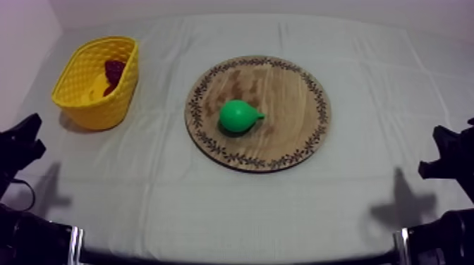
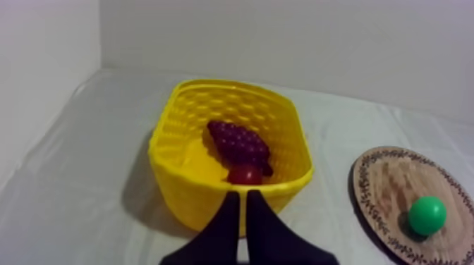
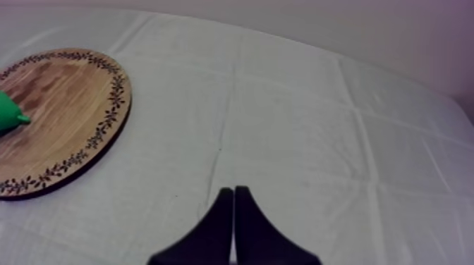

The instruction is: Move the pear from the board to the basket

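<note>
With my left fingers point(image 2: 227, 227) and right fingers point(image 3: 223, 222) clenched empty, a glancing grab could roll the pear point(image 1: 238, 115) off the board point(image 1: 289, 79).

A bunch of dark purple toy grapes point(image 2: 238, 144) lies with a small, round red toy fruit point(image 2: 245, 174) touching one end; the worktop point(image 1: 211, 204) wears a creased grey-white cloth, fold lines crossing it; a plain pale wall point(image 2: 282, 42) rises behind its far edge.
</note>
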{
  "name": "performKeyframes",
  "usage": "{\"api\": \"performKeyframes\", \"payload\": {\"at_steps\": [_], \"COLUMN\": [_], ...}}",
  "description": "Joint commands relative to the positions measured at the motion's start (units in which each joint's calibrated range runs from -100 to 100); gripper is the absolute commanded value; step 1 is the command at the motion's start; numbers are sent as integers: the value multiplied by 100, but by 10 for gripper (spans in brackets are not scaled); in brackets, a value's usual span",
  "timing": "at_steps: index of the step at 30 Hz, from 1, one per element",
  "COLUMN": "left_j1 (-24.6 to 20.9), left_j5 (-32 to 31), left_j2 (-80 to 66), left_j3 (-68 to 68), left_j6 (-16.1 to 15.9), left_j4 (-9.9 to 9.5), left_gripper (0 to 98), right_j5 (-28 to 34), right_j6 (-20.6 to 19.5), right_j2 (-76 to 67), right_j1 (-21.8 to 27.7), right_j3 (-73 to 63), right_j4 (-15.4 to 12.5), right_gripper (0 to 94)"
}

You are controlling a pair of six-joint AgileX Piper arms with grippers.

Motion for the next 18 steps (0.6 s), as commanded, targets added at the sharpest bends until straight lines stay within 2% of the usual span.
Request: {"api": "performKeyframes", "payload": {"at_steps": [1, 6, 18], "left_j1": [7, 47, 266], "left_j5": [-2, -2, 133], "left_j2": [276, 1003, 2715], "left_j3": [-329, -1113, -3299], "left_j6": [-11, 15, 430], "left_j4": [1, 11, -39], "left_gripper": [15, 4, 1], "right_j5": [-6, -6, -6], "right_j6": [5, 6, 2], "right_j2": [1, 1, 1], "right_j1": [3, 4, 4], "right_j3": [5, 5, 5], "right_j4": [1, 1, 1], "right_gripper": [5, 5, 5]}}
